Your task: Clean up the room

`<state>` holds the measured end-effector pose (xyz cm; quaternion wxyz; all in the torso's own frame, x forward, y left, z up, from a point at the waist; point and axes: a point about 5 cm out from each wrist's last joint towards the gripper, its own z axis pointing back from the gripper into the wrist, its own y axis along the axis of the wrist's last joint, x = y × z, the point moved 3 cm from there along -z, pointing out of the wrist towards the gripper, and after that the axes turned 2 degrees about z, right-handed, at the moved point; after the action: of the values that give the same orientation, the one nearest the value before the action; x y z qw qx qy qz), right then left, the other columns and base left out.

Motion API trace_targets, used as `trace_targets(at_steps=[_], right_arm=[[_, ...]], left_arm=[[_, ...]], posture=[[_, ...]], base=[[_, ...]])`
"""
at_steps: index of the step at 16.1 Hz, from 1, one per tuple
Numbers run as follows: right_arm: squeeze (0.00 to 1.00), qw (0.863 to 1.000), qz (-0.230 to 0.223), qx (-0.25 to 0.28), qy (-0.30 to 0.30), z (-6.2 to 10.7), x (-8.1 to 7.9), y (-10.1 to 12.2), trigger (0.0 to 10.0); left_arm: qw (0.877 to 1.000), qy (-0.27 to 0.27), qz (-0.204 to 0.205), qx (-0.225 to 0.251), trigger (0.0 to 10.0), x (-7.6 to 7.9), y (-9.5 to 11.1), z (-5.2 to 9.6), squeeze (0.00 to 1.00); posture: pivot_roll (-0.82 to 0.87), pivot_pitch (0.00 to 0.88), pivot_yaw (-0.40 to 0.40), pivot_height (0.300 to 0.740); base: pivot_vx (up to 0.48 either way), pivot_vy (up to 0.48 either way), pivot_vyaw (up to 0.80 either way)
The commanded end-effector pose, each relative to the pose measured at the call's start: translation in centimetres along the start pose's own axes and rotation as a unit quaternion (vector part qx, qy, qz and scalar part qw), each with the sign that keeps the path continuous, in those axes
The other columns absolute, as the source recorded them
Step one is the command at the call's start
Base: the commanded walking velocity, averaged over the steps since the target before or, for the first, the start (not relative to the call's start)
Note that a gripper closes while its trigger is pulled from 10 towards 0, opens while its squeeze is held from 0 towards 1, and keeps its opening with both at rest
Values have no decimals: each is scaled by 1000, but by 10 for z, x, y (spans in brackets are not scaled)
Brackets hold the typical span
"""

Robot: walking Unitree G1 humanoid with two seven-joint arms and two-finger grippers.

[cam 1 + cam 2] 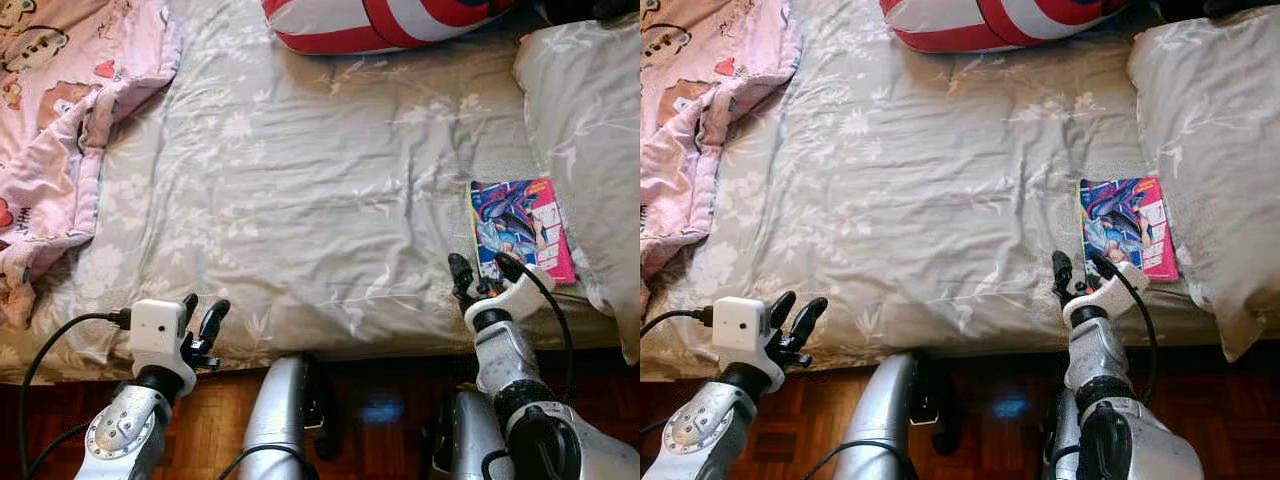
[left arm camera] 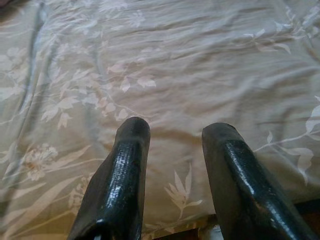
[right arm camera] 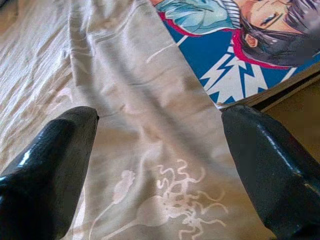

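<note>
On the bed, a grey sheet with a pale floral print lies rumpled across the mattress. A comic book with a bright blue and pink cover rests flat on the sheet at the robot's right, just beside a grey pillow and close to the near edge of the mattress. A pink cartoon-print blanket is bunched at the far left, and a red and white striped cushion sits at the far side of the bed.

Right gripper hovers above the sheet at the near end of the comic book, its two black fingers spread apart and holding nothing. In the right wrist view the book's corner lies ahead of the fingertips, slightly toward one finger. Left gripper hangs over the near edge of the bed at the left, its fingers parted with a gap between them, also empty.

Judging by this pose, the step in hand is the approach to the comic book. The next move likely calls for reaching forward and lowering, so that one finger slides under the thin book's edge before closing.
</note>
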<state>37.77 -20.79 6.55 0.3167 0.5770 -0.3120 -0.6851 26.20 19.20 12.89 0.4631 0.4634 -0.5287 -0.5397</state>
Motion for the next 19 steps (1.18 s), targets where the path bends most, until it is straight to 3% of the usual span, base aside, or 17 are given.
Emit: trace_targets(at_steps=[1,5,9,11,14,15,17,19], right_arm=[[0,1000,-2,-27,2,4,1,-16,10000],[0,1000,10,-18,-17,8,11,-13,10000],[0,995,17,30,-94,16,46,12,10000],[0,992,25,47,-113,19,56,20,10000],[0,991,96,29,-85,20,47,9,10000],[0,989,142,19,-45,25,35,-8,10000],[0,982,186,17,-12,30,27,-20,10000],[0,982,183,39,-13,38,28,-24,10000]], left_arm=[[1000,11,-7,-26,10000,-6,-9,7,0],[1000,8,-1,-24,10000,-2,-10,4,0],[1000,5,5,-24,10000,0,-13,0,0],[1000,6,7,-23,10000,1,-15,-3,0],[999,10,16,-27,10000,2,-24,-8,0],[999,21,26,-39,10000,1,-39,-12,0],[998,29,38,-51,10000,1,-52,-18,0],[995,32,49,-76,10000,2,-74,-29,0]], posture=[[257,397,167,612],[250,387,164,612],[234,372,156,612],[223,362,151,612],[198,330,135,612],[164,288,117,612],[142,234,105,612],[107,157,87,642]], base=[[0,0,0],[0,0,0],[0,0,0],[0,0,0],[0,0,0],[0,0,0],[0,0,0],[0,0,0]])
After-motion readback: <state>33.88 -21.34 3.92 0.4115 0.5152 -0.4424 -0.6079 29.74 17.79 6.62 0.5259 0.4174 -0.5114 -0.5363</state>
